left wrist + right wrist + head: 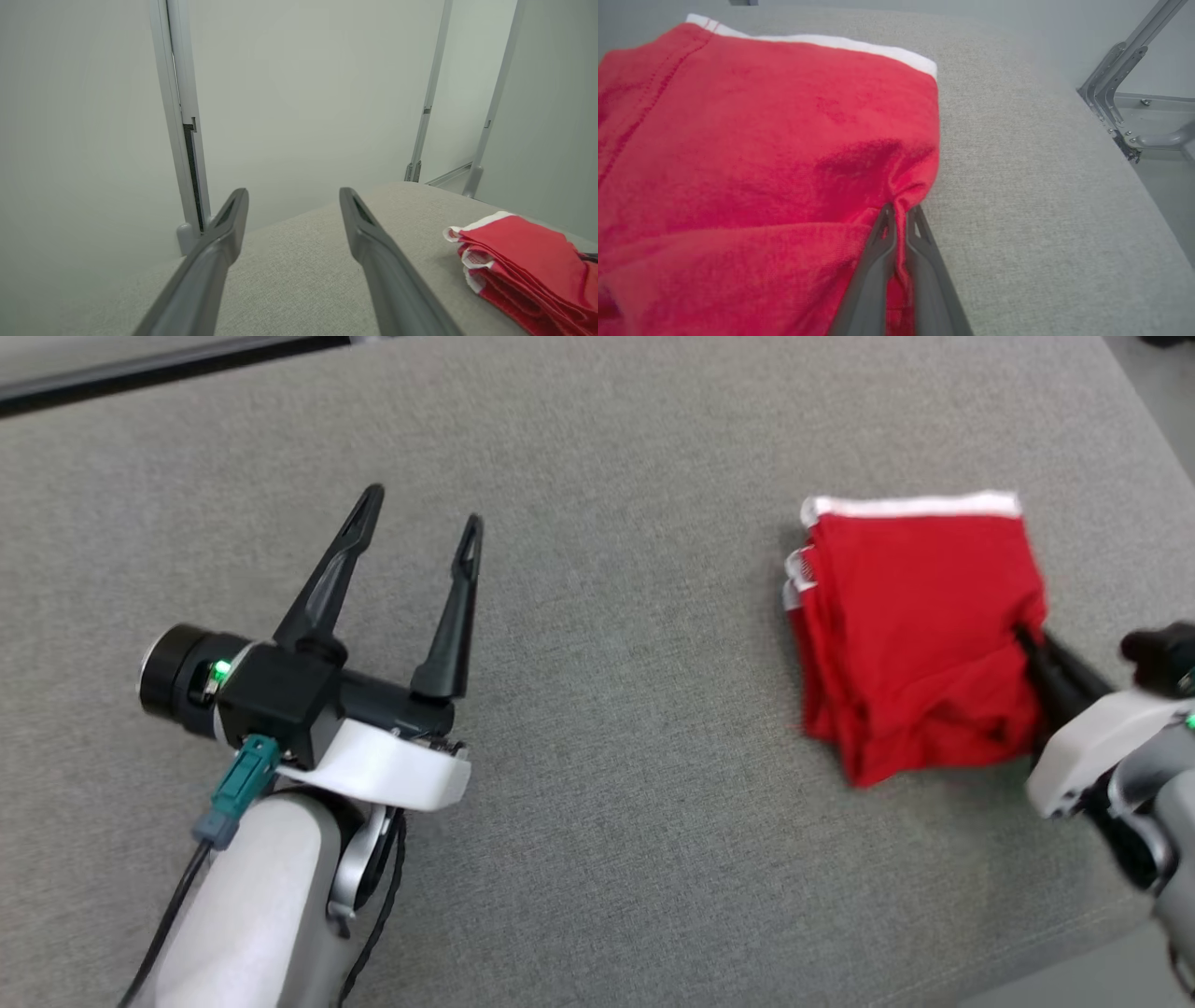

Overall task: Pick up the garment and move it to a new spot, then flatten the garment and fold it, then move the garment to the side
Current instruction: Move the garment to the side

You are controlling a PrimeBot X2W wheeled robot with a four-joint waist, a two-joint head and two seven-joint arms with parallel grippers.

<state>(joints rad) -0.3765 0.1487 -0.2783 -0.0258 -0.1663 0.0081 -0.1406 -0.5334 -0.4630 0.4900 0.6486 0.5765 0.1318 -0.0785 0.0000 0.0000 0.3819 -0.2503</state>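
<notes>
The grey padded surface (pixel 597 840) has a broad open stretch between the arms. The folded red garment (pixel 920 616) lies near its right edge, with the right gripper (pixel 900 212) pinching its right-side edge. The left gripper (pixel 424 506) is spread wide, well apart from the garment.

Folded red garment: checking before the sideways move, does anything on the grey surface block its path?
Nothing visible does. The right hand pinches the edge of the folded red garment, the grey surface around it lies bare, and the open left hand hovers far off.
</notes>
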